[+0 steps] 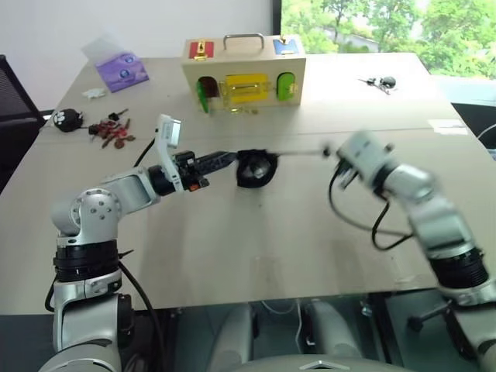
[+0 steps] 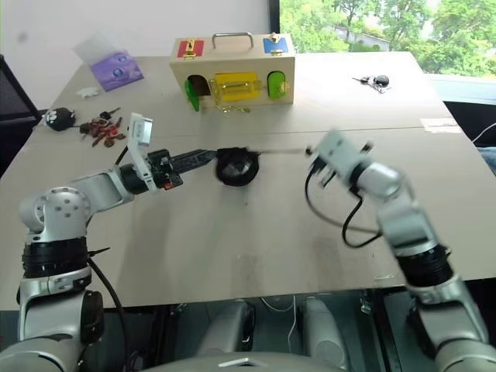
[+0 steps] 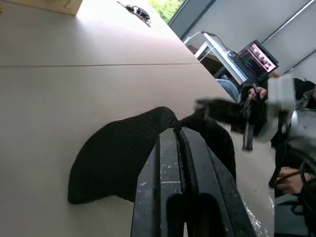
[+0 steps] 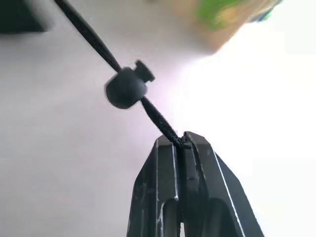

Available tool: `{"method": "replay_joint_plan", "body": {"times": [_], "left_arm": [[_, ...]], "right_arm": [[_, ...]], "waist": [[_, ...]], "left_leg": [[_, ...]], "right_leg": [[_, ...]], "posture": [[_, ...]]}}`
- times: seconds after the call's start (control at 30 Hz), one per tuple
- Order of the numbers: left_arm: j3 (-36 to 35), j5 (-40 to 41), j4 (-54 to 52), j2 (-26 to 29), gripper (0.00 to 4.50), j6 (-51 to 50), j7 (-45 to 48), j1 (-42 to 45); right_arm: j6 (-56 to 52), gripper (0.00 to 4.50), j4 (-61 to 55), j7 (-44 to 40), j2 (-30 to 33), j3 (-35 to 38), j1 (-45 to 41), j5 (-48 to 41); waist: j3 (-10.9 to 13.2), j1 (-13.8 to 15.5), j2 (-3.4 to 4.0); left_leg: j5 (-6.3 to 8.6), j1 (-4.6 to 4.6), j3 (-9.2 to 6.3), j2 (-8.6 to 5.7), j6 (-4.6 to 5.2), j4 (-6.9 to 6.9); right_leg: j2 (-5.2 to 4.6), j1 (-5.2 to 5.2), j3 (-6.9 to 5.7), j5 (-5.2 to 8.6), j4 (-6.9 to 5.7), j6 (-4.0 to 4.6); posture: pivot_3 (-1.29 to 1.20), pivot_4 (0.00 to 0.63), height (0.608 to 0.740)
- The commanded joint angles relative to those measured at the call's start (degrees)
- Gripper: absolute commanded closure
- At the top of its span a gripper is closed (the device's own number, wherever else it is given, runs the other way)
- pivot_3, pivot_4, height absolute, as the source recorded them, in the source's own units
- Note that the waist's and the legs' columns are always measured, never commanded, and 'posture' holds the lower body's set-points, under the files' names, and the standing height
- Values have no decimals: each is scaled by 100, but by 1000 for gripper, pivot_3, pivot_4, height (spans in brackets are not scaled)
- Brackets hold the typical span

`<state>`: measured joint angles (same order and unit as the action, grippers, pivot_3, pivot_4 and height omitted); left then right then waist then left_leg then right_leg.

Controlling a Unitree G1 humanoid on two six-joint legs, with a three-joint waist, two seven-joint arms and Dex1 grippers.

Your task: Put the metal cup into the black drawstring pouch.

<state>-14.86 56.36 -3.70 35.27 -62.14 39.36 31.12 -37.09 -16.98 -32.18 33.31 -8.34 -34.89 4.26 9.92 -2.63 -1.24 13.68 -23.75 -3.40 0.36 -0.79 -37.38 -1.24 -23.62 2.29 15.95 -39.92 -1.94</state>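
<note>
Left gripper clamping rim of black drawstring pouch at table centre; right gripper, pinched shut, pulling taut pouch cord rightward near toggle.

The black drawstring pouch hangs between left gripper and right gripper, cord stretched taut

Pale wooden bench by a bright window

A white wall stands behind the bench, green trees show through the window at the far right corner, and a dark chair sits at its left edge.
</note>
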Motion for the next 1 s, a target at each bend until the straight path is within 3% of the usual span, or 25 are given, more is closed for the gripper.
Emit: {"method": "replay_joint_plan", "body": {"times": [0.03,0.13,0.4,0.97,1.0], "left_arm": [[57,294,-632,-115,2711,135,299,74],[305,134,-715,-448,1443,447,204,535],[1127,-955,188,-1099,1443,1527,497,1532],[1225,-1071,582,-1982,1443,1838,876,2014],[1264,-1108,569,-1989,1677,1877,929,2016]], "right_arm": [[-330,4500,-862,-404,262,245,-627,-265],[-236,4500,-967,-778,533,258,-1364,-410],[948,4500,-608,-1713,898,-145,-1934,-534],[1197,4500,-496,-1947,819,-302,-2064,-458],[1201,4500,-502,-1954,827,-305,-2056,-447]], "waist": [[-4,3,-3],[4,44,-1],[5,67,-8],[7,40,-7],[7,40,-7]], "left_leg": [[0,3,-3,5,-1,6],[1,-1,-10,5,1,9],[2,-2,-3,-14,6,-8],[-4,-8,-4,-5,-5,-6],[-4,-8,-4,-5,-5,-6]], "right_leg": [[8,1,-1,1,3,1],[6,3,-6,1,7,2],[-19,19,-15,-3,16,-7],[-15,9,-12,-3,12,-7],[-15,9,-13,-3,12,-7]], "posture": [[0,150,740],[0,150,740],[0,150,740],[0,150,740],[0,150,740]]}}
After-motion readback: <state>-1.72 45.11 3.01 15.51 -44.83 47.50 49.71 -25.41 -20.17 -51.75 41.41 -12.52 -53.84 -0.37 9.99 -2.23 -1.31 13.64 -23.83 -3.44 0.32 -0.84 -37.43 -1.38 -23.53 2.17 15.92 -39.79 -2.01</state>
